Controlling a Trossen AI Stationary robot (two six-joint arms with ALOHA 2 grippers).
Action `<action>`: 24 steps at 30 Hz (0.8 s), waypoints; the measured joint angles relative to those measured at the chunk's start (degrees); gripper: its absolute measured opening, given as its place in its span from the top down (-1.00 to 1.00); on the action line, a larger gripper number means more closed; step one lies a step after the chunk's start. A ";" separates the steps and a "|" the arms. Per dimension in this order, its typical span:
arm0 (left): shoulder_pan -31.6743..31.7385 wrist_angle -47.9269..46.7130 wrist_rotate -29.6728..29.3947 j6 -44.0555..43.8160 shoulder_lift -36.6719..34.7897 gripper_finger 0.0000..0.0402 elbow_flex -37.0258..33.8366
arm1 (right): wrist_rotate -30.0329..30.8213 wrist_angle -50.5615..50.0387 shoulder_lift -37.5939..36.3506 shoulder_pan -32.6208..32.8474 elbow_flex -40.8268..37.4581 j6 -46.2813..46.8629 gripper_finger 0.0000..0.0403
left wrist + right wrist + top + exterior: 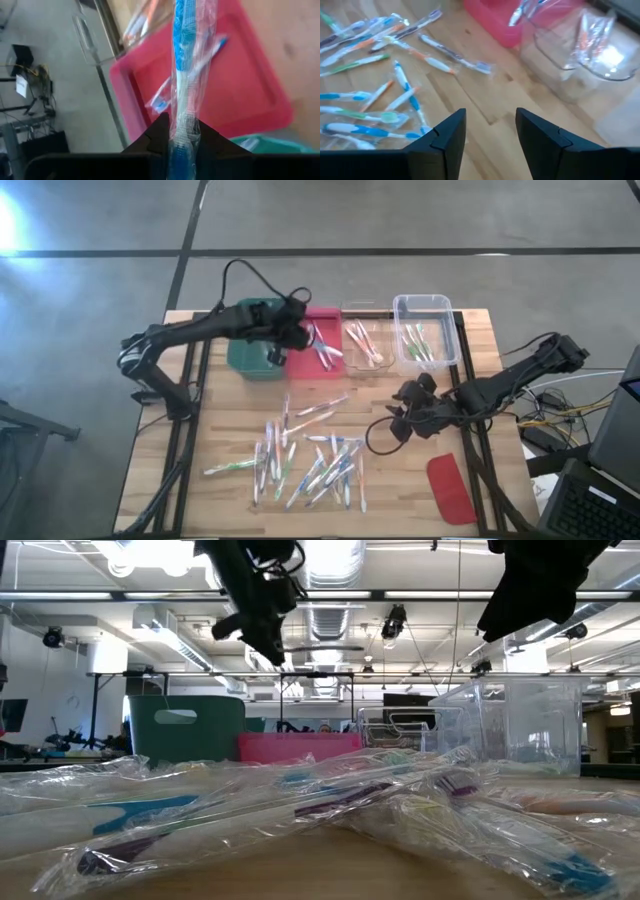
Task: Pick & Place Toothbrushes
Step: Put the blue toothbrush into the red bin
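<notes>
High view, red lid [451, 489] beside toothbrushes [310, 460]

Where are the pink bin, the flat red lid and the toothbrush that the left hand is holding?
pink bin [305, 362], high view, its bare floor near the front wall.
flat red lid [450, 488], high view, the middle of its flat face.
blue toothbrush [182, 45], left wrist view, its wrapped blue handle above the hand's fingers.

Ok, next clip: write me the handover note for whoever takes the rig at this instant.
Left claw: shut on a blue wrapped toothbrush, held over the pink bin.
Right claw: open, empty, above bare table beside the pile.
Done: a few brushes lie in the pink bin, the middle clear bin and the right clear bin.
Left: drop this brush, then clear the loose pile on the table.
</notes>
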 joint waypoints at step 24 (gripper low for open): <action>5.90 -6.43 -0.71 28.39 15.60 0.76 11.08 | 4.09 -5.49 -9.07 -0.04 0.00 -5.24 0.56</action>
